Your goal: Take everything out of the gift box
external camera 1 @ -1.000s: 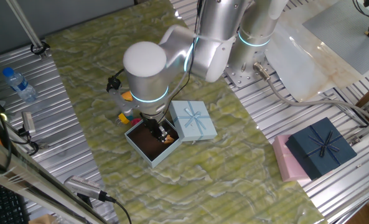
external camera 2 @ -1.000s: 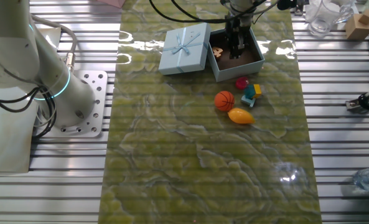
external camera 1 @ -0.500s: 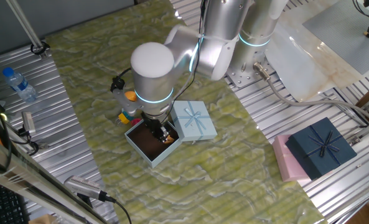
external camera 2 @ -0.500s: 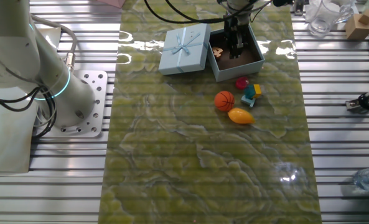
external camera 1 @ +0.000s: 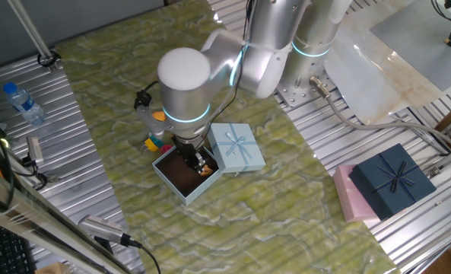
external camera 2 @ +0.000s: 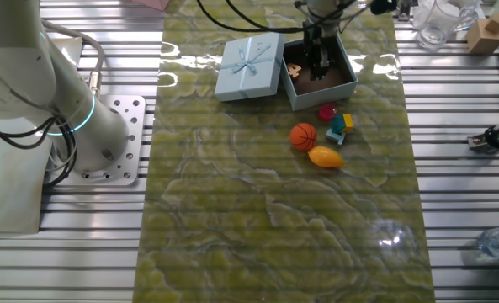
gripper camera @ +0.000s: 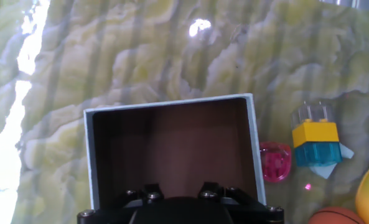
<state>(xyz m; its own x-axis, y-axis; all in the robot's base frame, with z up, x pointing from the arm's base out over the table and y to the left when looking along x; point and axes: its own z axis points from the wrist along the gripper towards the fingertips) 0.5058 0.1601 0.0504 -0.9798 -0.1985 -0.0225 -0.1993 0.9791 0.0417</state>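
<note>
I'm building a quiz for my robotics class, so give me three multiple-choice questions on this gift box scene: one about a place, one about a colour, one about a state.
1. Where is the lid? A on top of the box; B flat on the mat beside the box; C propped upright against the box.
2. What colour is the gift box inside? A white; B red; C dark brown.
3. How is the gift box? A open, with the claw reaching in; B closed; C tipped on its side.

Answers: 1 B, the lid lies bow-up next to the box. 2 C, the hand view shows a brown floor. 3 A, the claw is lowered between its walls.
</note>
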